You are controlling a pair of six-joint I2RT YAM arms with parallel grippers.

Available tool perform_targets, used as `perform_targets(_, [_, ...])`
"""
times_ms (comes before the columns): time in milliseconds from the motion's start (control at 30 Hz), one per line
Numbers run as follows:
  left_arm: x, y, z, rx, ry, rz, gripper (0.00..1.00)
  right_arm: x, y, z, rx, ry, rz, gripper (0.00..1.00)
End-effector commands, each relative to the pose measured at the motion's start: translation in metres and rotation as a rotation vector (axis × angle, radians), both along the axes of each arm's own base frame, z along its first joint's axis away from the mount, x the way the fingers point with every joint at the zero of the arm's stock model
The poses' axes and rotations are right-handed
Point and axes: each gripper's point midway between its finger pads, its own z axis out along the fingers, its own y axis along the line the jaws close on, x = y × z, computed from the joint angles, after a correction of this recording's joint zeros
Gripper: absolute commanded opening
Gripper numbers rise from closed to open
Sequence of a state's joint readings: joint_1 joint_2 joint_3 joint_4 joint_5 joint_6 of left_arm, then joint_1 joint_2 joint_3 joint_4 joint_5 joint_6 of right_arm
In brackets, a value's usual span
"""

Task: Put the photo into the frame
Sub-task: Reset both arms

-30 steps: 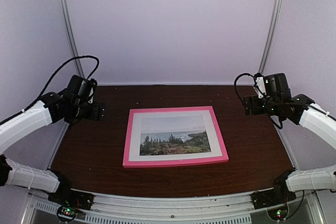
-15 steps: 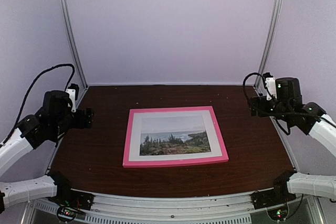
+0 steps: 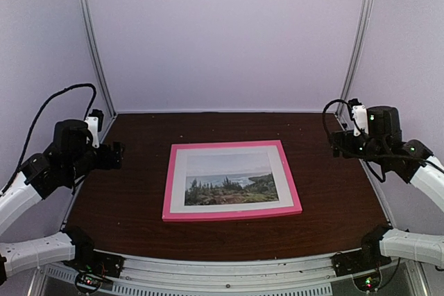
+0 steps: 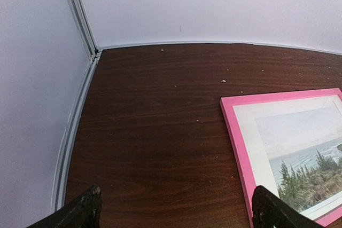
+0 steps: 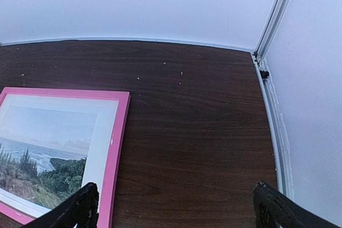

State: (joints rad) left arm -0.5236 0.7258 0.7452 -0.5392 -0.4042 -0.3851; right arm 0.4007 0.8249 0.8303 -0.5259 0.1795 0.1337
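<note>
photo (image 3: 230,184) lies inside pink frame (image 3: 167,192), centre of table (image 3: 333,185) | left gripper (image 4: 176,213) far left, wide open, empty | right gripper (image 5: 175,206) far right, wide open, empty

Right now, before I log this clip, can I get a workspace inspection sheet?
Surface: dark brown wood-grain table, flat.
Job's things: pink rectangular picture frame lies flat mid-table; landscape paper photo of trees and sea shows inside it.
Clutter: few small pale specks near the back.
Claws: left claw and right claw open, empty, off to the sides.
Cables: black cable loops above each wrist.
Surroundings: pale lilac walls, metal corner posts.
</note>
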Motion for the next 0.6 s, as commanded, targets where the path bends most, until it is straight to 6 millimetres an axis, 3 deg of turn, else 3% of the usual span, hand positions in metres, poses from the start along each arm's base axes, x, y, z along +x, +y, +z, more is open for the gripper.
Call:
perform_targets(0, [0.0020,-0.0030,0.0126,-0.044,-0.050,-0.009,0.98,0.0015,0.0011,-0.0015,0.002,-0.011,0.008,1.00])
perform_targets(567, [0.0019,-0.0036,0.0118,-0.051,-0.048,-0.009,0.98,0.0008,-0.0009,-0.0071,0.000,-0.002,-0.004,0.99])
